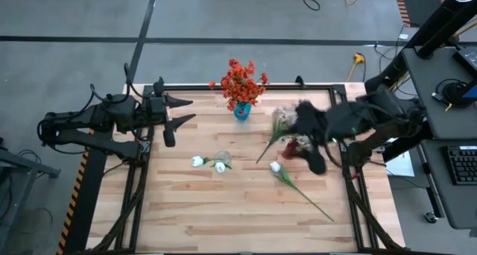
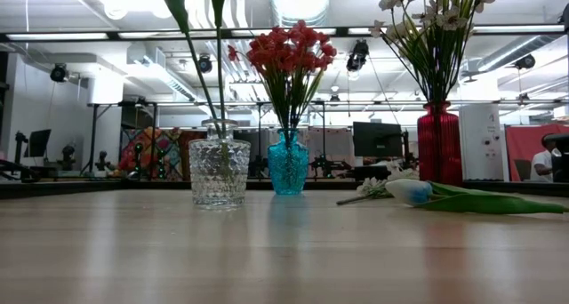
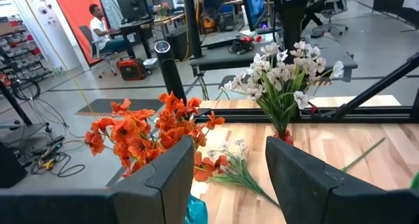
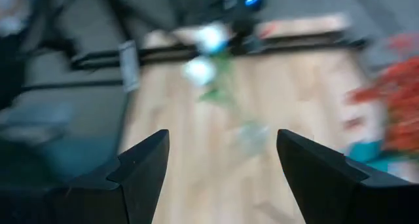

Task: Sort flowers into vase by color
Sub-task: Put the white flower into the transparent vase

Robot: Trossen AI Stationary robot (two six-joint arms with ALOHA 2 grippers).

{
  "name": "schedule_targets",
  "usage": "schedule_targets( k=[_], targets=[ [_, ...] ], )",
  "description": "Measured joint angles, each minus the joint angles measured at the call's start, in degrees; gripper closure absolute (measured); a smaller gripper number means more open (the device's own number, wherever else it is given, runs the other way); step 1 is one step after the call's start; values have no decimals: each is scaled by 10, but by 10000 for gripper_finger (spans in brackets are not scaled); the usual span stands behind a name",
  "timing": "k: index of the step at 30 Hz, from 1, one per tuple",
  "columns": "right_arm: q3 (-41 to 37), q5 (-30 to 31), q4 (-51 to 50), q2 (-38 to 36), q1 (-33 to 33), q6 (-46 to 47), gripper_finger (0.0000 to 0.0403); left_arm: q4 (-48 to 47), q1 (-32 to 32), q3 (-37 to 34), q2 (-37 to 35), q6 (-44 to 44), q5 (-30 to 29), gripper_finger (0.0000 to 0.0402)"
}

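No writing can be read anywhere; nearest in the low view, a white tulip (image 2: 411,190) lies flat on the worktop (image 1: 246,203), its stem running from bud at 10 o'clock to 4 o'clock overhead. Beyond stand a clear glass vase (image 2: 219,172), a blue vase (image 2: 289,163) of orange-red blossoms (image 2: 286,55) and a red vase (image 2: 439,145) of pale blossoms (image 2: 436,15). Only the high view shows both arms: the left gripper (image 1: 179,112) waits at 10 o'clock, fingers (image 3: 171,178) part open and empty, and the right gripper (image 1: 307,139) moves just right of centre, fingers (image 4: 141,165) part open, holding nothing.

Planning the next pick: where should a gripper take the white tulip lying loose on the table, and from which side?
Grip the white tulip on its green stem, just behind the bud, coming straight down. It lies flat, the stem running clear toward the table's right front, with bare wood either side for the fingers. The right gripper is probably nearest.
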Motion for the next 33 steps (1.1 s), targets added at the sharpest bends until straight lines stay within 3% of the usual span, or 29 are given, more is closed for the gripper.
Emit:
schedule_targets(
  k=[3,12,17,23,33],
  targets=[
    [-4,-35,-49,0,40,51,129,1,0,0,-1,-8,0,229],
    [-106,-35,-209,3,117,307,129,2,0,0,-1,-18,0,229],
    [-195,-80,-184,2,149,413,129,2,0,0,-1,-18,0,229],
    [-291,-79,-139,1,193,516,129,2,0,0,-1,-17,0,229],
    [-469,14,43,-1,260,529,129,0,0,0,-1,-17,0,229]
  ],
)
